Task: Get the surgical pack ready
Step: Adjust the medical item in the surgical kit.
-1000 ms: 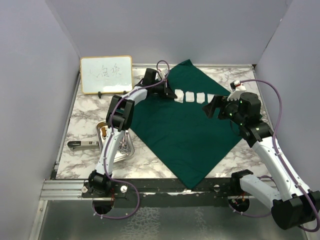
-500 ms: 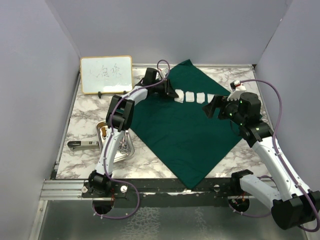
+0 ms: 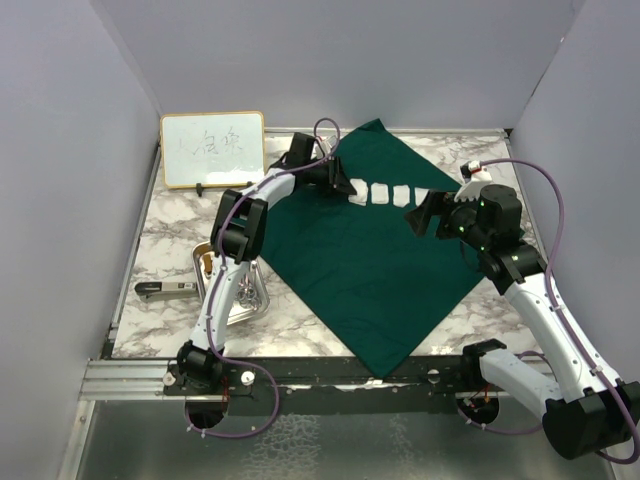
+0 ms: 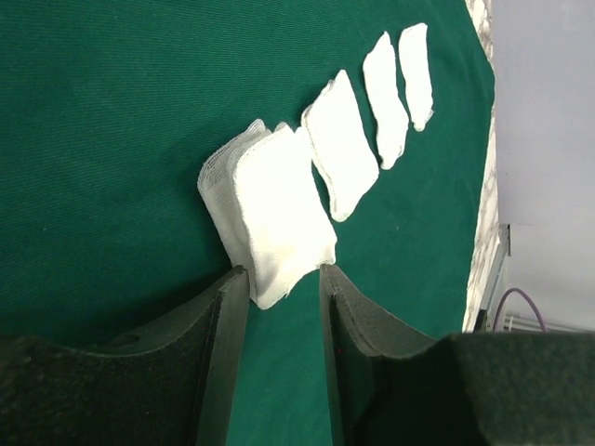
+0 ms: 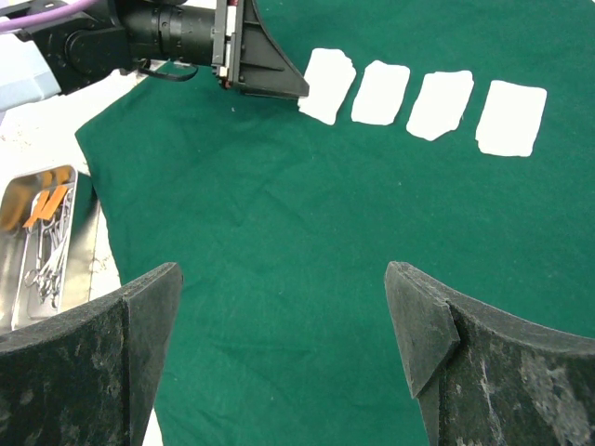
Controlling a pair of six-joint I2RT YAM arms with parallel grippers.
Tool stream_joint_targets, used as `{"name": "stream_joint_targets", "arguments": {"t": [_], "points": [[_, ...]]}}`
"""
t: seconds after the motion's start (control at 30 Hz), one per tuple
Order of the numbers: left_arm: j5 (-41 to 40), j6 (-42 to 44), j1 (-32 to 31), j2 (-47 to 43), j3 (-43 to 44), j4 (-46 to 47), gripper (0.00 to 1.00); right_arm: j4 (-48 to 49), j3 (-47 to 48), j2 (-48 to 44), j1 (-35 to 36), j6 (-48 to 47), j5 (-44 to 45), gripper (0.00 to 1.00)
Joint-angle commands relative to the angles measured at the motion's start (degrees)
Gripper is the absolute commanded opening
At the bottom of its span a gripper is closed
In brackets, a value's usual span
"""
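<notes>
While it lies fully spread, a large dark green cloth [image 3: 370,270] covers most of the marble worktop [image 3: 165,235]. It is turned like a diamond, with one corner reaching the near edge. It looks soft, limp and light. It would likely sag and crease if lifted from the middle, so a corner or a hem seems the best place to take hold.

Left arm [image 3: 232,235] reaches to the far side of the cloth. Its jaws sit low and a little apart, either side of one corner of the leftmost gauze square [image 4: 279,218]. The gauze is folded and bunched up there. Right arm [image 3: 520,270] hovers over the right part of the cloth, with its jaws spread wide and nothing between them.

A wood-framed whiteboard [image 3: 212,148] stands at the far left corner.

A small steel tray [image 3: 262,300] rests on the worktop just left of the cloth, partly under the left arm. It holds silver instruments [image 5: 46,242], which probably slide and rattle. The tray is stiff and smooth, so its rim is the likely grip.

Four white gauze squares [image 5: 442,104] lie in a close row across the far half of the cloth. They look thin, light and easily crumpled, so they are best pinched at an edge.
</notes>
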Motion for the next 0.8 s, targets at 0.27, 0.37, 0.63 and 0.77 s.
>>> {"name": "stream_joint_targets", "arguments": {"t": [0.27, 0.37, 0.63, 0.77], "points": [[-3.09, 1.3, 0.59, -6.97, -5.6, -1.91, 0.41, 0.49, 0.41, -0.55, -0.11, -0.11, 0.55, 0.93], [-4.59, 0.24, 0.63, -6.77, -6.32, -2.95, 0.41, 0.54, 0.34, -0.75, -0.18, -0.1, 0.59, 0.92], [-6.5, -2.63, 0.15, -4.46, -5.83, -3.42, 0.4, 0.44, 0.58, -0.7, -0.18, -0.11, 0.66, 0.93], [-9.04, -4.29, -0.03, -3.23, -4.12, -7.34, 0.4, 0.21, 0.64, -1.04, -0.18, -0.14, 0.85, 0.93]]}}
